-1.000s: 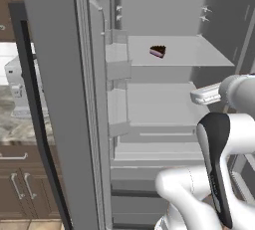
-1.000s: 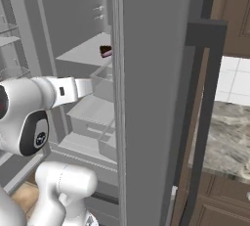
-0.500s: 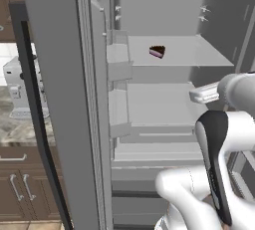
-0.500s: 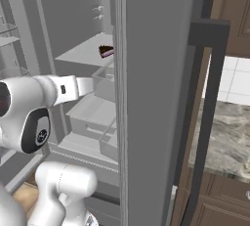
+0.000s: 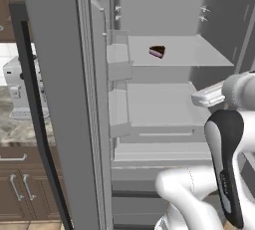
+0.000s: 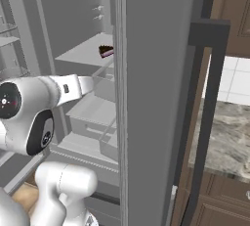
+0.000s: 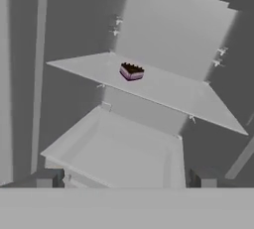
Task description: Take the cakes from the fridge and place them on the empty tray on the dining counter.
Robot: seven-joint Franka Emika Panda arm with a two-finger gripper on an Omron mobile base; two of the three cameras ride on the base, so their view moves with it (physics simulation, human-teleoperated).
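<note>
The fridge [image 5: 55, 99] stands with both doors swung open. On its upper shelf [image 7: 163, 86] sits one of the cakes [image 7: 131, 71], a dark chocolate wedge with a pinkish side, also seen as cake [image 5: 157, 52] and cake [image 6: 106, 51]. My gripper [image 7: 125, 178] is open and holds nothing. It hovers in front of the lower shelf, below the cake and well short of it. From the base, the gripper [image 5: 199, 97] reaches in from the right. The empty tray and the dining counter are out of view.
The open left door [image 5: 50, 124] and right door [image 6: 156, 98] flank the arm closely. A lower shelf [image 7: 124, 153] and drawers [image 5: 159, 149] lie beneath the cake. A white appliance [image 5: 17, 87] sits on a marbled countertop [image 6: 224, 137] above brown cabinets [image 5: 20, 189].
</note>
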